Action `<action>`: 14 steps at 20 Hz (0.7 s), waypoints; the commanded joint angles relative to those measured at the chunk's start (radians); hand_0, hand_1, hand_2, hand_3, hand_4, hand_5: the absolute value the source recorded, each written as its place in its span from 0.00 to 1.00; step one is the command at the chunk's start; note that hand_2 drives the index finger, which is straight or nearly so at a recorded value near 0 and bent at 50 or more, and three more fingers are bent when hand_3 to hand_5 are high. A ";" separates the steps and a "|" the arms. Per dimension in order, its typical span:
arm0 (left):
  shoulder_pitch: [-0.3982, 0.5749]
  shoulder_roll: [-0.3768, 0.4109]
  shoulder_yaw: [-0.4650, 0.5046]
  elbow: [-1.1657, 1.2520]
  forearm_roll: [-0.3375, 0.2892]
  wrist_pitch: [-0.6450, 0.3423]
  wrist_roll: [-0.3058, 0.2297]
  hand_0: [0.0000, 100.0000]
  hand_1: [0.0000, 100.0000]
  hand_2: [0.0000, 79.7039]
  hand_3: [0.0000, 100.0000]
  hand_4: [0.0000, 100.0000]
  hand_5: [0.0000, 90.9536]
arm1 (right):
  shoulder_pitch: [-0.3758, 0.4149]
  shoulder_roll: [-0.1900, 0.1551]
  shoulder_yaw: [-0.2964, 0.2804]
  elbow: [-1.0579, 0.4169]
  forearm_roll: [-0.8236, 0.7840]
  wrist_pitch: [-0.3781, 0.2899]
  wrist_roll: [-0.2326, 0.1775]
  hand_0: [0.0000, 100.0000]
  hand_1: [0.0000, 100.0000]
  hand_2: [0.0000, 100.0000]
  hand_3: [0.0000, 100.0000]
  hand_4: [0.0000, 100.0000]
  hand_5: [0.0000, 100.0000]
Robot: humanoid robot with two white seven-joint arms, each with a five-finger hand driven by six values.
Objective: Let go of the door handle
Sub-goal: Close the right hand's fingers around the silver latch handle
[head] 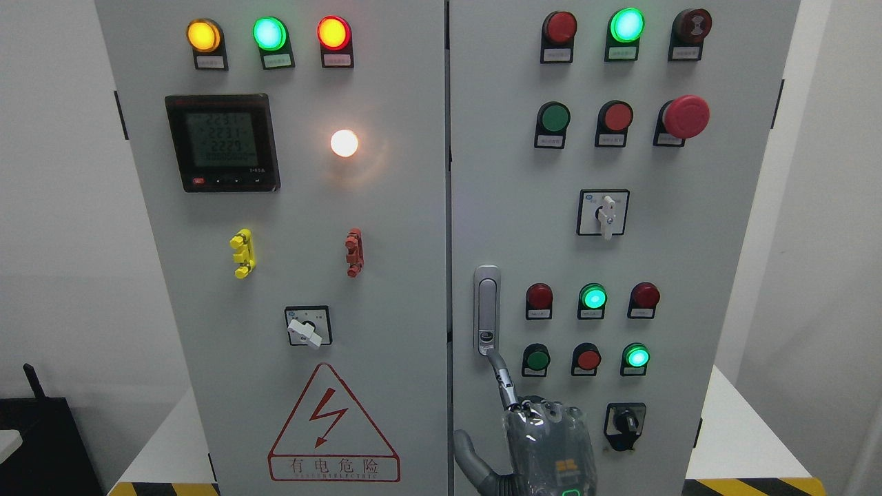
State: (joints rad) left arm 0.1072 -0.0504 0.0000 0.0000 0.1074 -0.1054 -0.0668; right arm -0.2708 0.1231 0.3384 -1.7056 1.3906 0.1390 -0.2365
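The handle (486, 310) is a slim, upright metal swing latch set flush in the right door (620, 241) of the cabinet, just right of the centre seam and a little below mid-height, with a small lock or push button at its foot. It looks rigid, smooth and probably slippery: a stiff lever that would have to be caught at its lower end, where the button frees it, not along the flat face. A hand (544, 441) rises from the bottom edge right of the middle; it reads as the right one, though the arm itself is hidden by the frame edge. From the hand, the handle lies at about 11 o'clock, close above. One finger (505, 382) is stretched up and its tip touches, or nearly touches, the handle's lower end at the button; the other fingers are curled back toward the palm and the thumb sticks out to 8 o'clock. Nothing is grasped, so the handle seems already free of any grip, but it is still shut, with that fingertip yet to press the button. No other hand shows.
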 commanded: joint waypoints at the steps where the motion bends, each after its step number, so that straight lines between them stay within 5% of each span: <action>1: 0.000 0.000 -0.014 0.020 0.000 0.000 -0.001 0.12 0.39 0.00 0.00 0.00 0.00 | -0.019 0.006 0.008 0.046 0.007 0.011 0.008 0.30 0.37 0.00 1.00 1.00 1.00; 14: 0.000 0.000 -0.014 0.020 0.000 0.000 -0.001 0.12 0.39 0.00 0.00 0.00 0.00 | -0.027 0.004 0.004 0.055 0.004 0.019 0.026 0.31 0.37 0.00 1.00 1.00 1.00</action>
State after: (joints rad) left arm 0.1072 -0.0505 0.0000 0.0000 0.1074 -0.1054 -0.0668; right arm -0.2948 0.1269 0.3428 -1.6679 1.3953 0.1578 -0.2113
